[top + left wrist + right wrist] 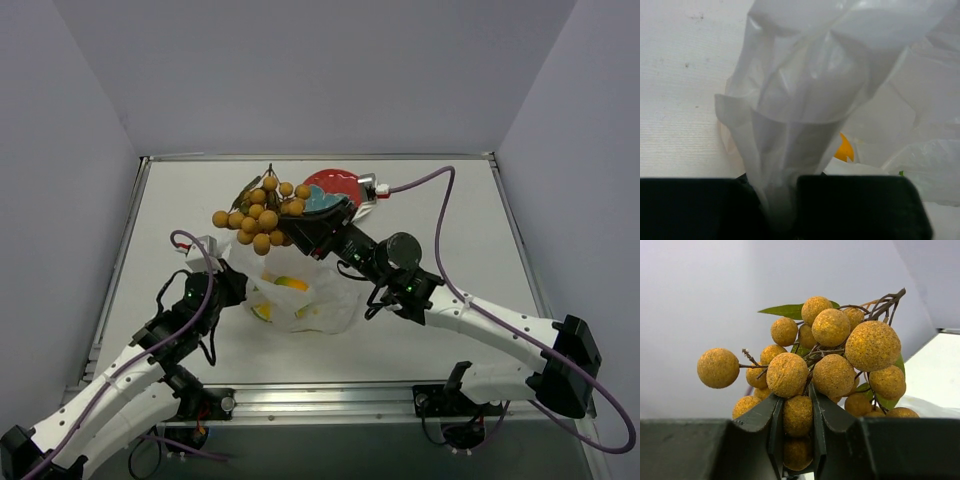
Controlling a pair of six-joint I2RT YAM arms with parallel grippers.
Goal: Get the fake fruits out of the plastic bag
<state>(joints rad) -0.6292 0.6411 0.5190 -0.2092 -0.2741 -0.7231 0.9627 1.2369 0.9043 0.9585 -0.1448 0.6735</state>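
Tan-brown fruit bunch [258, 215], centre frame, clamped in right gripper [796, 412]; left gripper [780, 202] pinches plastic bag [322, 300]. Carry bunch clear of bag before releasing, with bag pinned.

White arms [490, 325], black joints [404, 250], purple cables [446, 205], green LEDs [190, 297].

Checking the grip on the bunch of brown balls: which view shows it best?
Right wrist: the bunch fills the frame, one ball clamped between the right gripper fingers. Top external shows it small, by the plastic bag. Left wrist shows none of it.
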